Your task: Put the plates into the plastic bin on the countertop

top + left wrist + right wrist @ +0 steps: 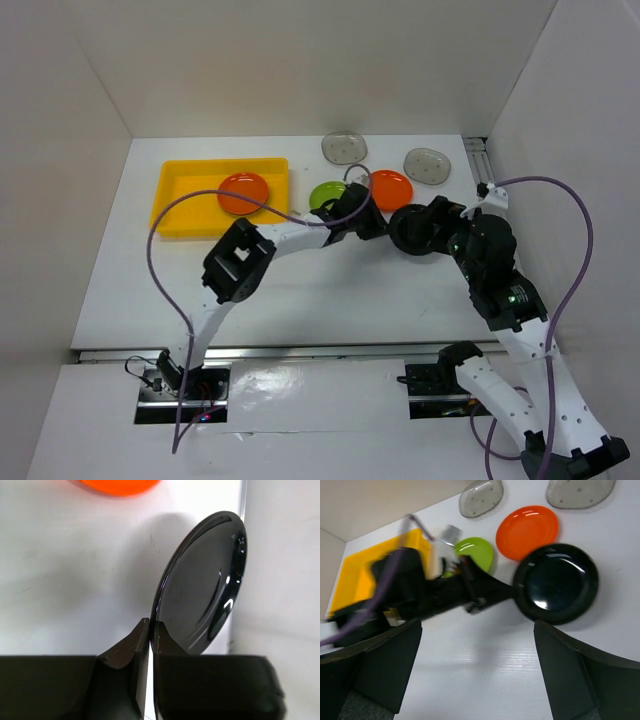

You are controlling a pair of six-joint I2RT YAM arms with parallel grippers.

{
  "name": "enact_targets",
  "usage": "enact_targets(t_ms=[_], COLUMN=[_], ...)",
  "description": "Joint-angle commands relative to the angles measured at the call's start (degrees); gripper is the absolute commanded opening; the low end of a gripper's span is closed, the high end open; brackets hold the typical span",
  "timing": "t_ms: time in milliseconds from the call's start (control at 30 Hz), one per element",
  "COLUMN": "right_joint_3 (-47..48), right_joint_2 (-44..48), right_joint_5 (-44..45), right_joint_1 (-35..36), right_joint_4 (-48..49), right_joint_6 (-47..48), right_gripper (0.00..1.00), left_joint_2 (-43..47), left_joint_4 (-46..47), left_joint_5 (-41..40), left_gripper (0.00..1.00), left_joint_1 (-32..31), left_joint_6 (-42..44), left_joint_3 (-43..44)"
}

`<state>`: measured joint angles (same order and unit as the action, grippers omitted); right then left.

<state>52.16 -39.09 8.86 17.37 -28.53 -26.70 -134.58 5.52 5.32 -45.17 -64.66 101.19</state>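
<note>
My left gripper (151,627) is shut on the near rim of a glossy black plate (205,585), which stands tilted on edge in the left wrist view. From above, the left gripper (376,223) holds the black plate (412,232) right of the table's middle. My right gripper (480,670) is open and empty, high above the white countertop (485,660) beside the black plate (557,582); from above the right gripper (447,222) is at the plate's right side. The yellow plastic bin (180,205) at the back left holds a red-orange plate (244,192).
A green plate (328,195) and an orange plate (390,188) lie just behind the left gripper. Two clear grey plates (344,147) (428,165) lie near the back wall. A purple cable (165,215) loops over the bin's front. White walls bound the table.
</note>
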Motion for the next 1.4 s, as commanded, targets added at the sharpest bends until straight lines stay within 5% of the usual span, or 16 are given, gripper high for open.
enact_targets(t_ms=[0, 267, 467, 567, 700, 1000, 1100, 1200, 1267, 1367], right_joint_3=[-3.0, -7.2, -4.8, -2.1, -0.7, 5.8, 7.7, 9.4, 10.2, 10.7], right_joint_2=[0.3, -15.4, -38.7, -49.2, -59.3, -74.3, -77.5, -79.3, -80.4, -81.8], right_joint_5=[4.4, 2.3, -18.7, -23.9, -32.1, -32.9, -31.5, -29.0, -27.8, -27.2], right_joint_1=[-0.3, -2.9, -19.9, -22.7, -24.1, -22.9, -21.7, -21.1, -21.1, -21.1], right_joint_4=[6.4, 28.4, 42.9, 48.4, 56.7, 57.4, 56.0, 54.4, 53.3, 51.3], right_joint_6=[-4.1, 0.9, -2.0, -3.2, -6.0, -4.9, -4.2, -4.2, -4.8, -6.0], right_gripper=[1.0, 1.0, 1.0, 1.0, 0.97, 0.99, 0.99, 0.96, 0.86, 0.7], left_joint_2=[15.5, 34.0, 39.9, 39.9, 38.6, 34.1, 31.8, 31.0, 30.3, 32.3], left_joint_4=[-1.4, -18.5, -19.8, -18.6, -16.6, -15.7, -16.2, -16.9, -18.9, -20.1], left_joint_5=[-0.9, -12.2, -8.0, -4.1, -2.1, 0.3, 1.8, 2.3, 2.3, 1.3], left_gripper=[0.0, 0.0, 0.0, 0.0, 0.0, 0.0, 0.51, 0.86, 0.98, 0.99], left_joint_1=[4.9, 21.8, 37.2, 42.4, 46.1, 48.1, 48.1, 48.1, 48.1, 48.1], left_joint_6=[0.1, 4.2, 7.0, 7.5, 8.1, 9.4, 10.1, 10.6, 10.6, 9.9], left_joint_3=[-3.7, -13.8, -23.3, -27.4, -31.1, -32.4, -30.8, -29.4, -28.7, -30.0])
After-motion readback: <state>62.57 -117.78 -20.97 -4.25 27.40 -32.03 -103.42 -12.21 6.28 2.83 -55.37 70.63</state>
